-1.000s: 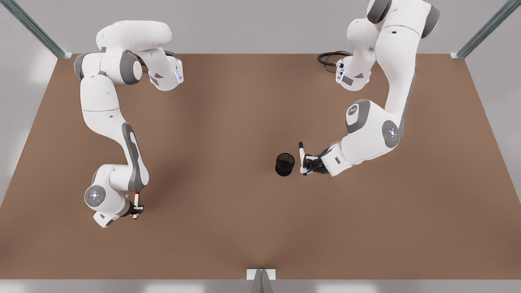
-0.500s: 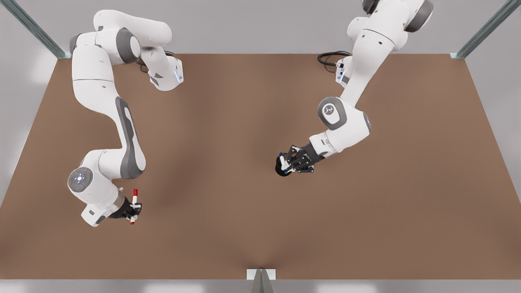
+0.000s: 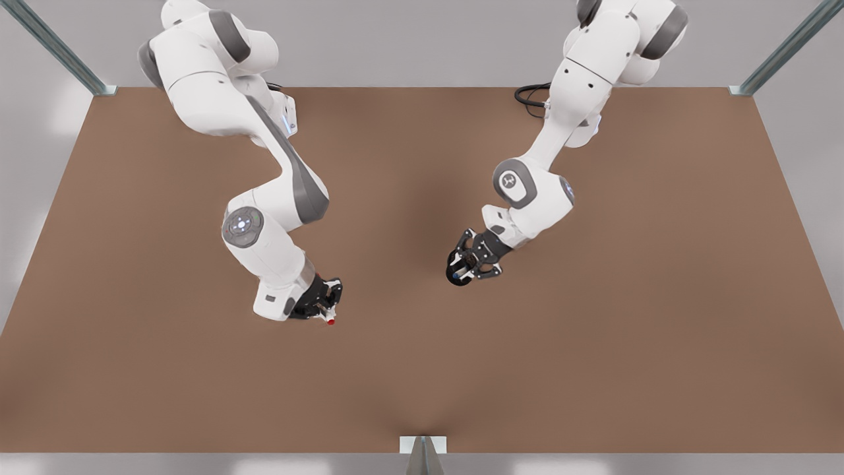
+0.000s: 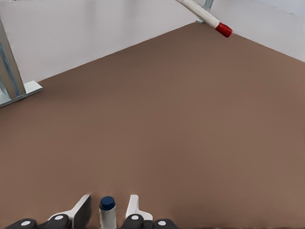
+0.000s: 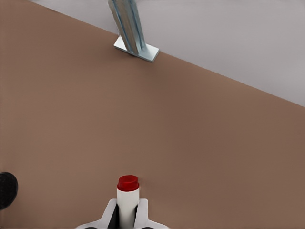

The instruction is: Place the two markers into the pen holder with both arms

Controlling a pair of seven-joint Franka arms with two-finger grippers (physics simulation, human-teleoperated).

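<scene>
Count, front view:
- Robot arms: 2, each with one claw, so 2 claws: left claw (image 3: 469,266), right claw (image 3: 328,310).
- Markers: 2, one blue-capped marker (image 4: 107,210), one red-capped marker (image 5: 127,195).
- Pen holder (image 3: 456,277): 1, black, under the left claw.
- Bench (image 3: 422,369): 1, brown.
- Metal frame posts at bench edges: 3, at 10, 2 and 6 o'clock.
- Black cable coil (image 3: 531,95): 1.

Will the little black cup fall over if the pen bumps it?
Perhaps. The pen holder looks small and light, so a sideways knock might tip it. It is round, so on its side it would likely roll. The left gripper has let go of the blue-capped marker at the holder.
</scene>
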